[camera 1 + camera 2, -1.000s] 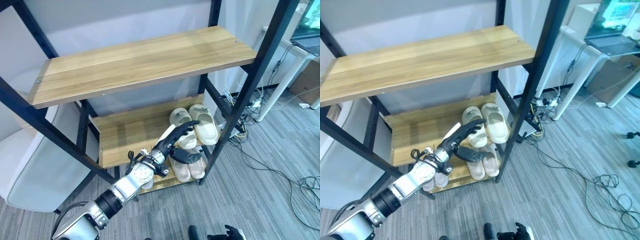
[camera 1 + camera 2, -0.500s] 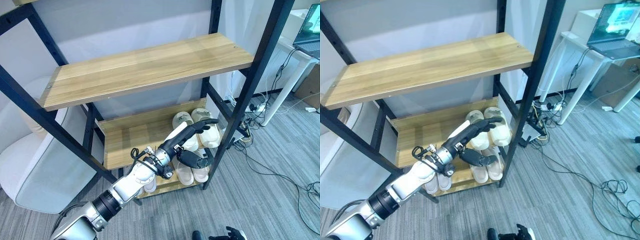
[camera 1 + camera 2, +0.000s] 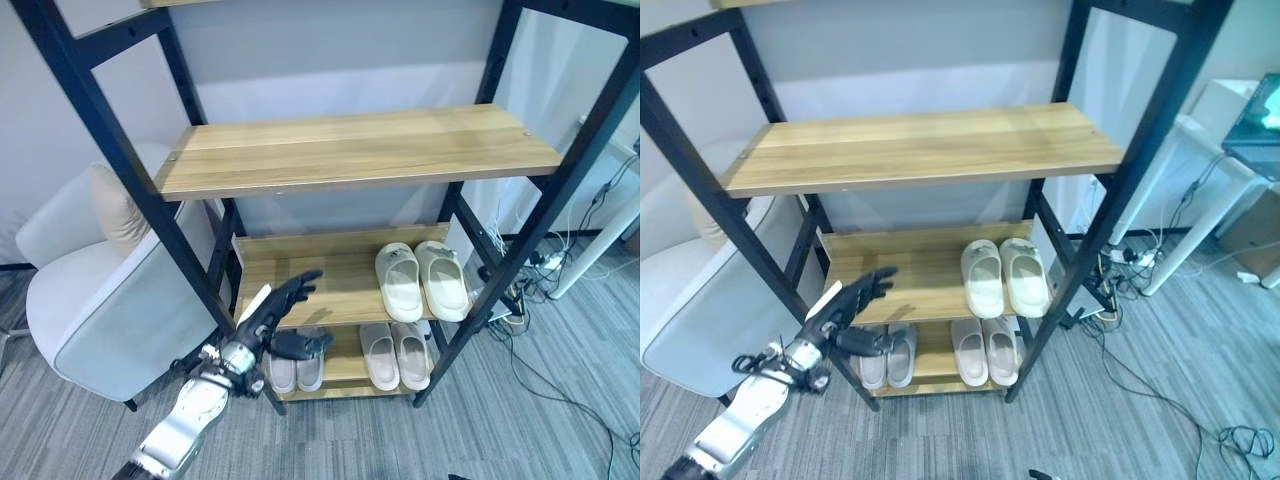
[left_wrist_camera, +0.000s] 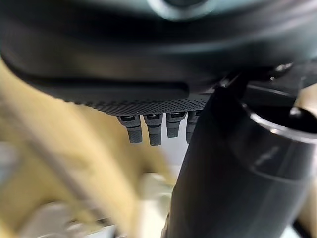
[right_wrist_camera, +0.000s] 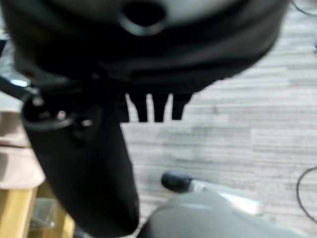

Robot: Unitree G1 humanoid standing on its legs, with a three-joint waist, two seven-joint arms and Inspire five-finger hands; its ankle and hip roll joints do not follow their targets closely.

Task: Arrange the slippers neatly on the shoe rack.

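A white armchair (image 3: 100, 300) stands on the grey carpet floor (image 3: 560, 400) against the pale wall (image 3: 330, 50), at the left edge of the floor area in view. A beige cushion (image 3: 112, 208) leans against the chair's backrest. A white desk (image 3: 1230, 170) stands near the right edge of the floor, with an open laptop (image 3: 1262, 118) on its top. Black cables (image 3: 1140, 375) trail across the floor below the desk.
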